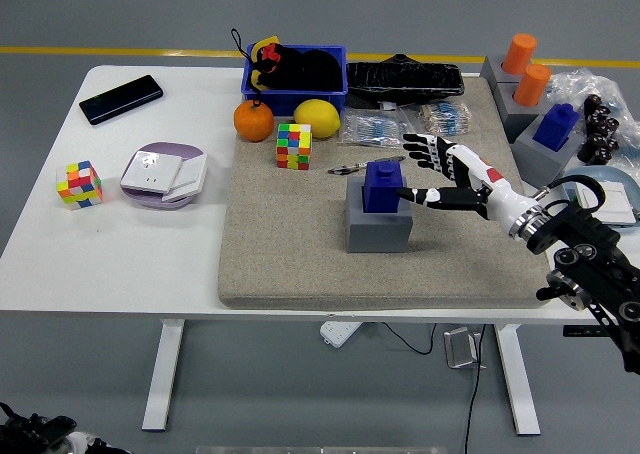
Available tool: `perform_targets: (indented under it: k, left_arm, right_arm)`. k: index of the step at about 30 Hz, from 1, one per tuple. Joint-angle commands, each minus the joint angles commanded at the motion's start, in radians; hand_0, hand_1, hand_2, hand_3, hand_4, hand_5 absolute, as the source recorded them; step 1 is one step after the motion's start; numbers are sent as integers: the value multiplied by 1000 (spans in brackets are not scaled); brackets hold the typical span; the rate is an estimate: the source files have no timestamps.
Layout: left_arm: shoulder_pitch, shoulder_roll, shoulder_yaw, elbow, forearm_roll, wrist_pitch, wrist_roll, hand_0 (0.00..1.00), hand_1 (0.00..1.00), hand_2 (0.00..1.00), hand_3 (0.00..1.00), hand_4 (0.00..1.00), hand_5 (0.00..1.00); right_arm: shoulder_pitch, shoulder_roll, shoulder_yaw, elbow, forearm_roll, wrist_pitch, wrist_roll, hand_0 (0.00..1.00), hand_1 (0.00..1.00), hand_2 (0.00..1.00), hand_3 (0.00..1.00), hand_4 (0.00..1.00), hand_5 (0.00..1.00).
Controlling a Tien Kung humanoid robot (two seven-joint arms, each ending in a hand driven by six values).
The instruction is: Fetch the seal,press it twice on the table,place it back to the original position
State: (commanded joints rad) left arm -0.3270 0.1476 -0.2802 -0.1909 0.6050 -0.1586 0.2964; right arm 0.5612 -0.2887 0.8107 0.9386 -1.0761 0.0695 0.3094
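The blue seal [382, 185] sits on its grey base [379, 228]; the right robot hand [437, 172], fingers spread, holds nothing. Judging by this, only withdrawing remains.

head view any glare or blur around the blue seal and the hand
Head view: even, soft light; the blue seal on its grey base is sharp, no glare. The right hand is crisp, fingers spread, only faint shadow on the mat.

We see a rough, matt felt-like mat [290, 244] under the smooth blue plastic-looking seal [383, 186] and its matt grey base [378, 229].
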Motion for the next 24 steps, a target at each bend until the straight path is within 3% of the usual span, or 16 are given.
perform_targets:
  k: [6, 10, 17, 18, 23, 24]
  left_arm:
    - [0, 2, 10, 2, -19, 4, -3, 720, 691, 683, 750, 679, 267]
    - [-1, 2, 9, 3, -20, 5, -2, 720, 691, 683, 750, 679, 267]
    - [-8, 0, 37, 3, -56, 8, -11, 720, 691, 683, 750, 678, 267]
    - [-7, 1, 37, 3, -57, 8, -11, 720, 691, 683, 751, 679, 267]
    - [-2, 6, 20, 4, -39, 11, -6, 720, 691, 683, 751, 679, 267]
    - [-1, 7, 18, 4, -36, 12, -5, 720, 691, 683, 750, 679, 267]
  right_arm:
    - [-79, -82, 121, 22, -43, 14, -33, 937, 923, 896, 899, 998, 346]
    - [-127, -113, 216, 34, -68, 22, -52, 937, 923, 896, 899, 998, 346]
    - [-260, -125, 474, 104, -199, 83, -136, 937, 926, 897, 883, 998, 366]
    - [-282, -126, 513, 115, -207, 86, -141, 938, 923, 891, 876, 998, 435]
    - [-355, -122, 653, 148, -229, 88, -157, 938, 923, 891, 876, 998, 435]
    - [-369, -114, 679, 152, -232, 85, -163, 934, 907, 864, 822, 998, 540]
